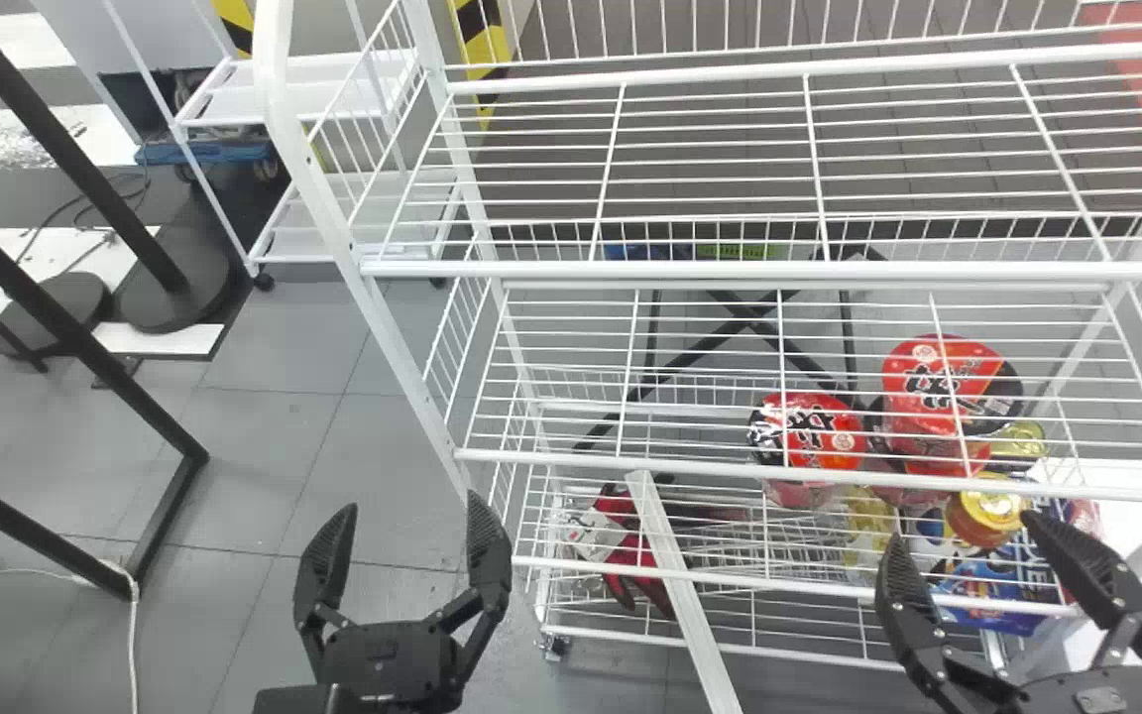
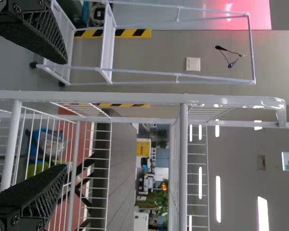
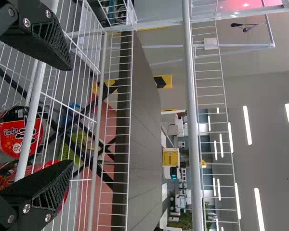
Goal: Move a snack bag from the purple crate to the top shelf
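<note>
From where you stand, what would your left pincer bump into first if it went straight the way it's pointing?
Probably the left front post of the white rack, which crosses ahead of the left pincer. Depth is hard to judge, so it might just miss.

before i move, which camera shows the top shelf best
The head view: it looks down on the top shelf, so its wire floor spreads out beyond the front rail. The left and right wrist views both catch that shelf nearly edge-on, mostly as the rail with wire guard beyond.
</note>
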Action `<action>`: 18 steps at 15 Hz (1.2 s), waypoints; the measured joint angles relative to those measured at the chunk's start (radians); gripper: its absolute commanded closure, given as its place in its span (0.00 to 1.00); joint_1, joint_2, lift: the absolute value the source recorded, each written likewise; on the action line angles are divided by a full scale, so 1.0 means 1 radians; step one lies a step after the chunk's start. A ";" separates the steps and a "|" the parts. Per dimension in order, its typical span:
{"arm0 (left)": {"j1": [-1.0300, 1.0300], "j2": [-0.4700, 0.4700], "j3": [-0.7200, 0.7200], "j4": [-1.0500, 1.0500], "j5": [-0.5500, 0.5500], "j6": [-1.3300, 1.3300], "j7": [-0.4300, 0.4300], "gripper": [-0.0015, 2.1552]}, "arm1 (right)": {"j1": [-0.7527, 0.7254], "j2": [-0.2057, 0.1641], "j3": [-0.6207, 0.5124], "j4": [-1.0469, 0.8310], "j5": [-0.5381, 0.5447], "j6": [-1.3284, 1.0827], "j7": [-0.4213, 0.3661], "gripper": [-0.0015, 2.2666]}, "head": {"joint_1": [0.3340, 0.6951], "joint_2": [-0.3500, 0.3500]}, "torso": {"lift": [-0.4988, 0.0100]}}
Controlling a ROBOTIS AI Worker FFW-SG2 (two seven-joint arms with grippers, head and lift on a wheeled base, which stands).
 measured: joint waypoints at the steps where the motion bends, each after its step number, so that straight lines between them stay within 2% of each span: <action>1: 0.000 0.000 0.001 0.004 0.008 -0.021 0.001 0.01 | 0.000 0.000 0.000 0.000 0.000 0.000 0.000 0.06 | 1.00 0.80 | 0.52; 7: -0.001 0.000 0.003 0.026 0.017 -0.115 0.016 0.01 | -0.002 0.000 0.002 0.002 0.001 0.000 0.001 0.06 | 1.00 0.82 | 0.47; 18: -0.001 0.000 0.002 0.027 0.014 -0.104 0.002 0.02 | -0.003 -0.001 0.002 0.006 0.000 0.000 0.000 0.06 | 1.00 0.81 | 0.39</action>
